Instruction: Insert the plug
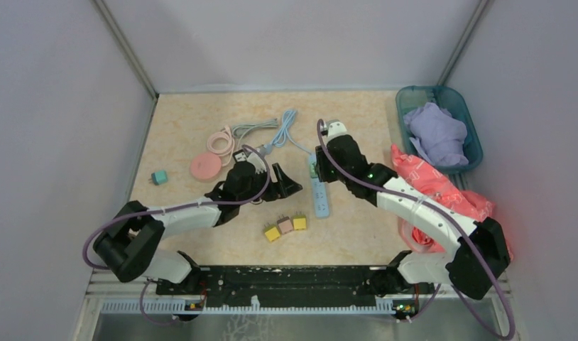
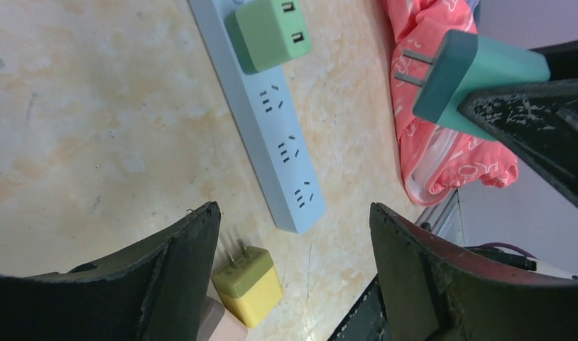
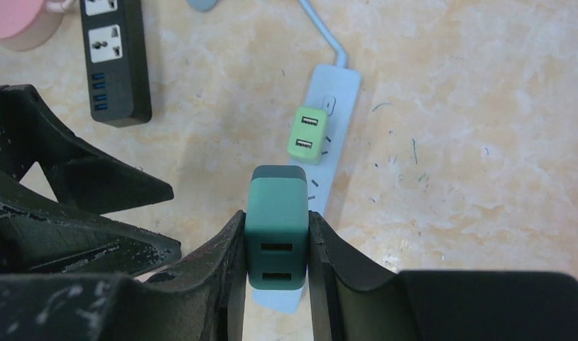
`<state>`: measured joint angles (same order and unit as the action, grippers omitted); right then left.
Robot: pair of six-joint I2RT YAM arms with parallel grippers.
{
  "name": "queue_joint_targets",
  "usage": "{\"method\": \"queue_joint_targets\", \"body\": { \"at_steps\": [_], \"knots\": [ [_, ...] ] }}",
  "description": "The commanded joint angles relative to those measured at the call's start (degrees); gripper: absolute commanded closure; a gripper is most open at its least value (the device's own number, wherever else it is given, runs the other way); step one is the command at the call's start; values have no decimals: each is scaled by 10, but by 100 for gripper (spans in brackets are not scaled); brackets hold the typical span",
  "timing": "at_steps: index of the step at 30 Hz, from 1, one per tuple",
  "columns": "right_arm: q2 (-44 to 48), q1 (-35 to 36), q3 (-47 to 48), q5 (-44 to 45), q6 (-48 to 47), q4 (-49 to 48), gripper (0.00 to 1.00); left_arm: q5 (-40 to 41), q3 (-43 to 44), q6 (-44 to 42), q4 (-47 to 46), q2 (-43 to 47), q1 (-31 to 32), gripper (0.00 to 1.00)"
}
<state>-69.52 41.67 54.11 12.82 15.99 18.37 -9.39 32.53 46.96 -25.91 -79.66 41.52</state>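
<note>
My right gripper (image 3: 275, 217) is shut on a dark teal plug (image 3: 277, 227) and holds it above the light blue power strip (image 3: 330, 106). The plug's prongs point toward the strip in the left wrist view (image 2: 471, 71). A light green plug (image 3: 307, 134) sits in the strip's upper socket, and three sockets below it are free (image 2: 282, 135). In the top view the right gripper (image 1: 316, 169) hovers over the strip's far end (image 1: 320, 202). My left gripper (image 1: 286, 183) is open and empty just left of the strip, its fingers (image 2: 180, 263) spread above the table.
Yellow (image 1: 272, 233), pink (image 1: 285, 226) and yellow (image 1: 300, 222) plugs lie near the strip's near end. A black power strip (image 3: 116, 57), a pink round case (image 1: 205, 167), coiled cables (image 1: 272, 131), a teal plug (image 1: 158, 177), a basket with purple cloth (image 1: 439, 128) and a red bag (image 1: 442, 192) surround the area.
</note>
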Motion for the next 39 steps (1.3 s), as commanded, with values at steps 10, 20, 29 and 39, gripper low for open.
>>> {"method": "queue_joint_targets", "body": {
  "at_steps": [10, 20, 29, 39],
  "knots": [
    [-112, -47, 137, -104, -4, 149, 100, -42, 42, 71, -27, -103, 31, 25],
    [-157, -60, 161, -120, -7, 160, 100, -54, 82, 95, -24, -183, 34, 36],
    [-195, -60, 171, -106, -9, 173, 100, -73, 105, 105, -31, -237, 36, 45],
    [-227, -60, 181, -93, -12, 174, 100, -89, 112, 122, -36, -274, 37, 53]
  ]
}}
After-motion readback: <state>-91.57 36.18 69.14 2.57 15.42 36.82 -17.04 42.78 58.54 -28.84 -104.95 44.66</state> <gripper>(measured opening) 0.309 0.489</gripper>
